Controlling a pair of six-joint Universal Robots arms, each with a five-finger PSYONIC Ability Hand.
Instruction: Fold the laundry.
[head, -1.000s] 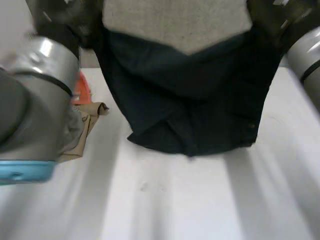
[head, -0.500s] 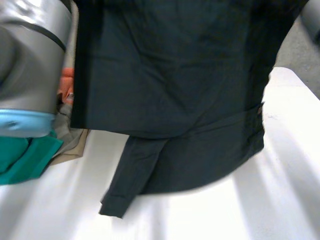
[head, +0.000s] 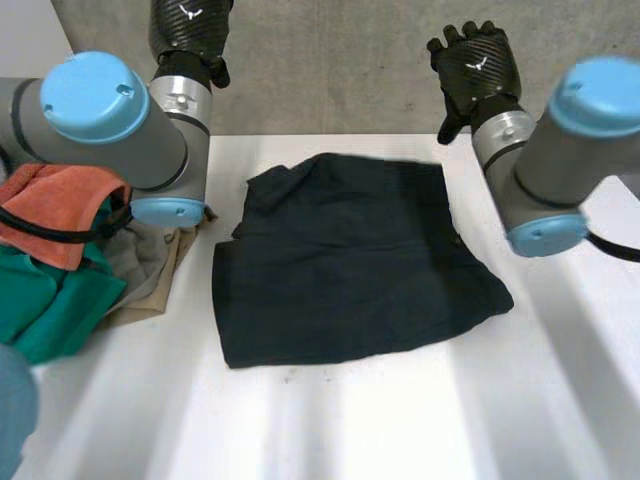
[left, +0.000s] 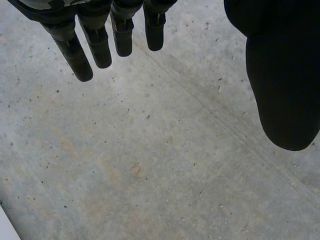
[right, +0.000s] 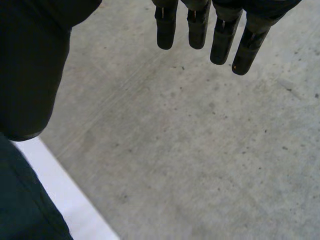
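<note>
Lying spread on the white table (head: 400, 420), the dark garment (head: 350, 265) sits near the table's middle, mostly flat, with a rumpled fold at its 11 o'clock corner and a loose bulge at its 4 o'clock edge. Neither hand touches it.

At 9 o'clock of the garment: a pile of clothes, with a beige cloth (head: 150, 270) nearest it, a green cloth (head: 50, 300) beyond that, and an orange cloth (head: 60, 210) on top, partly under the left arm (head: 110, 120).

Farther back, the left hand (head: 190, 30) hangs past the table's far edge at 11 o'clock of the garment. Its fingers (left: 95, 47) are straight and spread, thumb well apart, holding nothing, with grey concrete floor (left: 150, 165) below.

The right hand (head: 475, 65) is at 1 o'clock, also past the far edge. Its fingers (right: 220, 37) are straight, wide of the thumb, empty.
</note>
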